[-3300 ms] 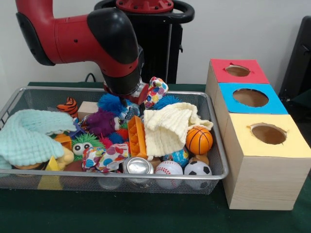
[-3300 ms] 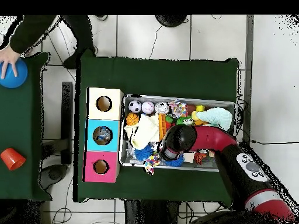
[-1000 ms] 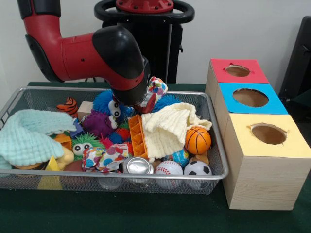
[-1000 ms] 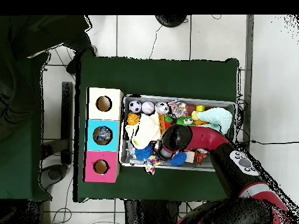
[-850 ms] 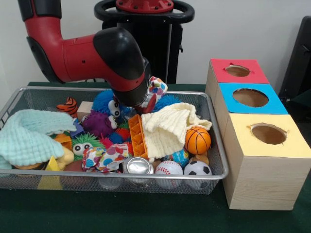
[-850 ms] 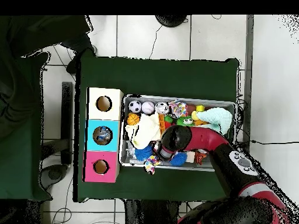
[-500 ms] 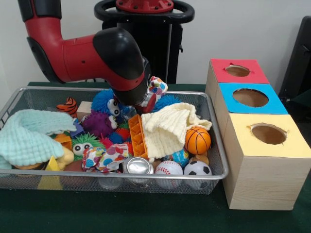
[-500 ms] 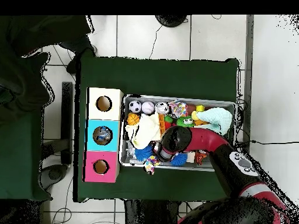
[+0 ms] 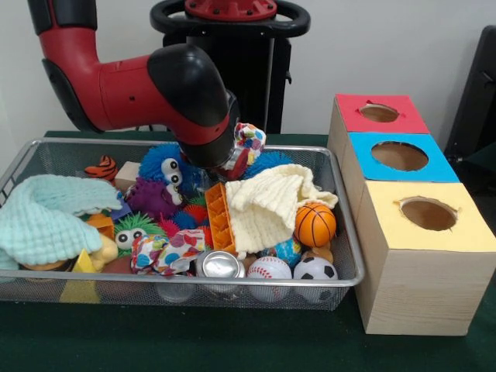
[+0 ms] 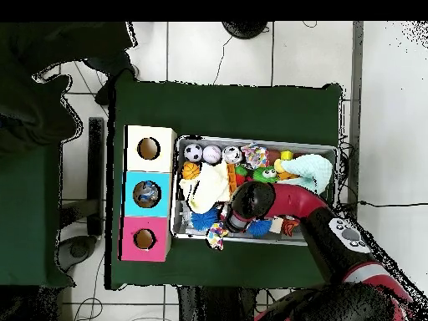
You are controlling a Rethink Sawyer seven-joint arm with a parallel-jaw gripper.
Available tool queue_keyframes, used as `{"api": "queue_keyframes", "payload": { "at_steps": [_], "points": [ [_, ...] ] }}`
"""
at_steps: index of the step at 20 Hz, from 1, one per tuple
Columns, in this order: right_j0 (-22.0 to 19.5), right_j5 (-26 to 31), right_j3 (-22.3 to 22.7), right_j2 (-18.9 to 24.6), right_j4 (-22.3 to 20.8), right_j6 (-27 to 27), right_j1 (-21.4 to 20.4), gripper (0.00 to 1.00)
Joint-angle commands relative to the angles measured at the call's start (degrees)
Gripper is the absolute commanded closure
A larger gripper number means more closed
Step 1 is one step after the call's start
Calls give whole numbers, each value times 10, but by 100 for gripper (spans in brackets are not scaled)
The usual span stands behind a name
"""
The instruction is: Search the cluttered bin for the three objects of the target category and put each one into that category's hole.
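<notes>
Your red and black arm (image 9: 139,81) reaches down into the far middle of the silver wire-mesh bin (image 9: 341,232), and its bulky black wrist hides the gripper (image 9: 221,164) in both views, so you cannot tell how far it is open or whether it has hold of anything. Just beside the wrist, on its left in the front view, sits a fuzzy blue ball with white googly eyes (image 9: 167,164); a crumpled white cloth with coloured dots (image 9: 249,139) pokes up on the wrist's other side, at the bin's back rim. Below the blue ball you have a purple fuzzy ball (image 9: 151,198) and a green spiky ball with eyes (image 9: 132,231). An orange ridged plastic block (image 9: 218,217) stands on edge next to a cream knitted cloth (image 9: 267,203) draped over the middle. Toward the bin's right end lie an orange basketball (image 9: 316,224), a baseball (image 9: 269,269) and a black and white soccer ball (image 9: 315,269), with a silver can (image 9: 219,265) just left of the baseball. A pale mint knitted cloth (image 9: 43,217) covers the left end. To the right of the bin stands the wooden box with three round holes, topped red (image 9: 380,113), blue (image 9: 399,156) and yellow (image 9: 426,215); in the overhead view something lies inside the blue hole (image 10: 148,193).
</notes>
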Motion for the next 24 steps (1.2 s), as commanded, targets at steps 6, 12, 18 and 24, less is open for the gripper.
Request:
{"api": "queue_keyframes", "payload": {
  "at_steps": [6,12,18,24],
  "points": [
    [-16,-6,8,17,-9,-89,4,0],
    [-24,-6,27,20,0,-81,-10,0],
    [-31,39,61,29,25,-83,-69,0],
    [-28,64,62,30,33,-88,-92,0]
  ]
}}
